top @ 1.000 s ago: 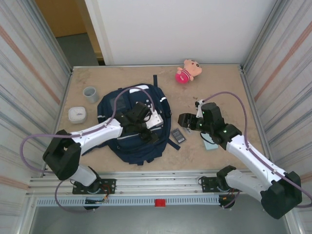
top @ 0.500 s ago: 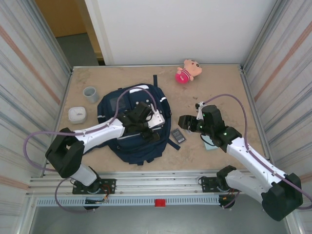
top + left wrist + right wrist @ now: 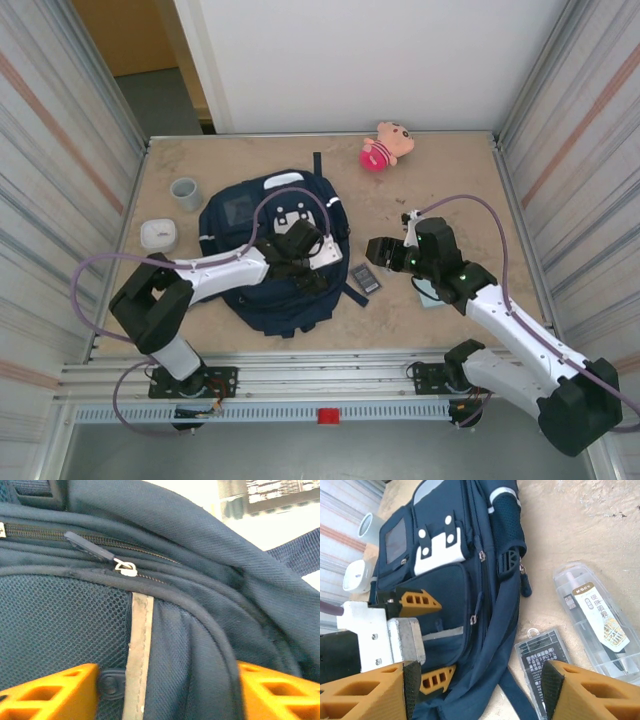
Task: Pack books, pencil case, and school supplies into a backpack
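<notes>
The navy backpack (image 3: 262,215) lies flat at mid-table. My left gripper (image 3: 303,262) presses down on its front pocket, jaws apart. Its orange fingers (image 3: 50,692) straddle a fold of fabric beside a pale reflective stripe (image 3: 137,645), below a zipper pull (image 3: 125,569). My right gripper (image 3: 385,252) hovers open, holding nothing, over the dark gadget (image 3: 365,278). From the right wrist, the gadget (image 3: 545,655) lies by a backpack strap, with a clear-grey oblong item (image 3: 592,615) beside it. A pale teal book peeks out under the right arm.
A pink plush toy (image 3: 385,143) sits at the back of the table. A grey cup (image 3: 185,193) and a small white round object (image 3: 158,235) stand left of the backpack. Ribbed metal walls close both sides.
My left gripper has shifted slightly right on the backpack's front and its jaws have narrowed around the fabric. The left arm has swung to the right. The right arm has barely moved.
</notes>
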`<state>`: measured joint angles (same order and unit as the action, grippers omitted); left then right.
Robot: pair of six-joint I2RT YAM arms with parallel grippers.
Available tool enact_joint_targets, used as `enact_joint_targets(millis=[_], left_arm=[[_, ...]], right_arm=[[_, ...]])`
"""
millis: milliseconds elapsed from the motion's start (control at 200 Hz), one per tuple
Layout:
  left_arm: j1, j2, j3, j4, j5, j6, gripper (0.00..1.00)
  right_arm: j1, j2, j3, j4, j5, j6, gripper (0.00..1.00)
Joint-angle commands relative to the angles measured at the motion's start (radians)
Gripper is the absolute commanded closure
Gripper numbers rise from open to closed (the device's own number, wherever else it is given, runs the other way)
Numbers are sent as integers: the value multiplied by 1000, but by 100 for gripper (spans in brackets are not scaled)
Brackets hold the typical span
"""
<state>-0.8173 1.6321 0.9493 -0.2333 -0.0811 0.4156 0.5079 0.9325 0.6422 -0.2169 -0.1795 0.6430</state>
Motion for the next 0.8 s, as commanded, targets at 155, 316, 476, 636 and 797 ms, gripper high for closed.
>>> enact_joint_targets(millis=[155,316,476,636,797], left_arm=[[22,-208,-36,16,13,11,98],[117,-409,-37,-17,334,25,100],[207,-490,-9,-108,493,74,100],[225,-495,26,-189,591,135,100],[225,-511,11,-139,650,130,100]], right_arm=[[-9,-41,-27,15,-12,-84,33],[-13,-33,-22,55,-133,-297,31],[9,-23,6,124,-216,-504,30],[81,35,60,225,-290,-798,28],[110,223,178,228,-455,-932,28]])
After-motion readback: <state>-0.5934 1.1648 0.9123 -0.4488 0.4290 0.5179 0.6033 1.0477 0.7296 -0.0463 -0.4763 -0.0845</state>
